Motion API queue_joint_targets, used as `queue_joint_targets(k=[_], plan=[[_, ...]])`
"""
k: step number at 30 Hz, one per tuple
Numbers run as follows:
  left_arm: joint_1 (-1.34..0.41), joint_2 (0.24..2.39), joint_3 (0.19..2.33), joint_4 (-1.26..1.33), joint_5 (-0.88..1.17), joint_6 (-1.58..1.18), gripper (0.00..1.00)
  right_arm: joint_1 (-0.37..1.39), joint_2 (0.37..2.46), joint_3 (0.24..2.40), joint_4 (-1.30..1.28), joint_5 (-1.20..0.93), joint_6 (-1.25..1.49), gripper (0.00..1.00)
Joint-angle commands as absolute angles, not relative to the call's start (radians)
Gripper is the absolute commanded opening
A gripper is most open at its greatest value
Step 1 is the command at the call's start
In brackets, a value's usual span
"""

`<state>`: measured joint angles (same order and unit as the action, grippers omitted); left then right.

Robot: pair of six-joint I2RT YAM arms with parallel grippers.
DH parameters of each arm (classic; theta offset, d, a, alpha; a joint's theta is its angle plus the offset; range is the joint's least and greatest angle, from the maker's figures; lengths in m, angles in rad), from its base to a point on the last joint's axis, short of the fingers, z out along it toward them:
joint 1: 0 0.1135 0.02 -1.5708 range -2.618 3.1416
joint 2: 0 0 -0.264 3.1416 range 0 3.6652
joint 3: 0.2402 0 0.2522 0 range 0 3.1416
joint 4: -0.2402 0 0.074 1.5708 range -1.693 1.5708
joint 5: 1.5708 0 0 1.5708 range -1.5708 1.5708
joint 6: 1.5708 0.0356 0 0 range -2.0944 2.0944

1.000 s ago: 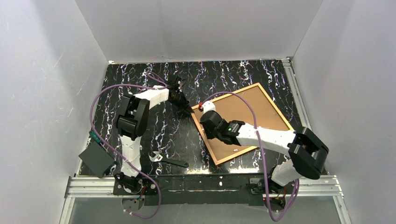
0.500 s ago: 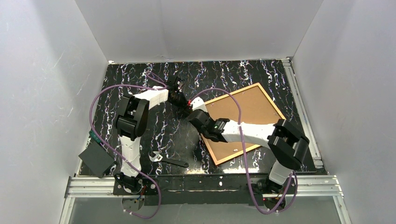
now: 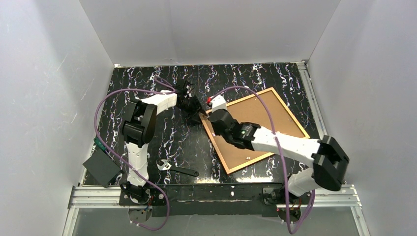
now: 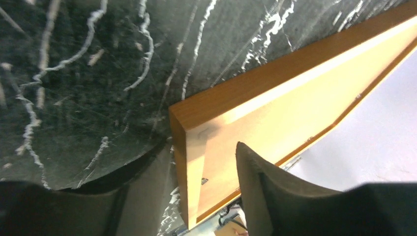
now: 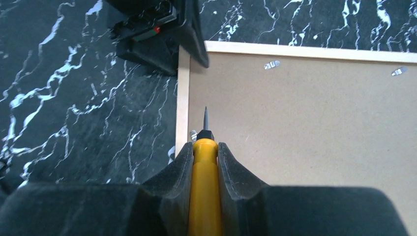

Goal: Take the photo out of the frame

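Frame (image 4: 275,73) orange-brown; board (image 5: 305,123) tan; table (image 3: 182,142) black (white-veined)

Plain white walls (image 3: 211,29) box in a black tabletop (image 3: 236,78) veined with white marbling, under soft, even light.

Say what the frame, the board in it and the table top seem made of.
Frame: probably wood, smooth orange-brown, slight sheen. Board: likely fibreboard, matt tan, dull and even. Table top: black, white-veined marble look, finely scratched, perhaps laminate.

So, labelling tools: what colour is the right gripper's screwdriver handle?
Yellow screwdriver handle, best in right wrist view.
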<state>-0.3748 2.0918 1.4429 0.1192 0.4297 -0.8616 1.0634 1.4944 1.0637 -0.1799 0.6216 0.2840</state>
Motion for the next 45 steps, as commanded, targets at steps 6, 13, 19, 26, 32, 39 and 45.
queue_joint_targets(k=[6, 13, 19, 26, 32, 39, 45], plan=[[-0.372, 2.068, 1.307, 0.062, 0.532, -0.937, 0.65, 1.069, 1.413, 0.887, -0.164, 0.471, 0.399, 0.01], [-0.393, 2.027, 1.178, 0.176, 0.544, -1.019, 0.53, 1.085, 1.439, 0.873, -0.142, 0.46, 0.43, 0.01], [-0.395, 2.053, 1.132, 0.223, 0.518, -1.061, 0.28, 1.089, 1.499, 0.895, -0.128, 0.509, 0.439, 0.01], [-0.394, 2.051, 1.111, 0.203, 0.487, -1.043, 0.09, 1.089, 1.593, 0.966, -0.125, 0.586, 0.385, 0.01], [-0.394, 2.047, 1.106, 0.188, 0.482, -1.029, 0.05, 1.087, 1.65, 1.03, -0.156, 0.655, 0.356, 0.01], [-0.394, 2.041, 1.118, 0.161, 0.479, -1.001, 0.05, 1.087, 1.656, 1.081, -0.205, 0.71, 0.339, 0.01], [-0.393, 2.028, 1.17, 0.132, 0.511, -0.955, 0.16, 1.085, 1.569, 1.092, -0.228, 0.645, 0.338, 0.01]])
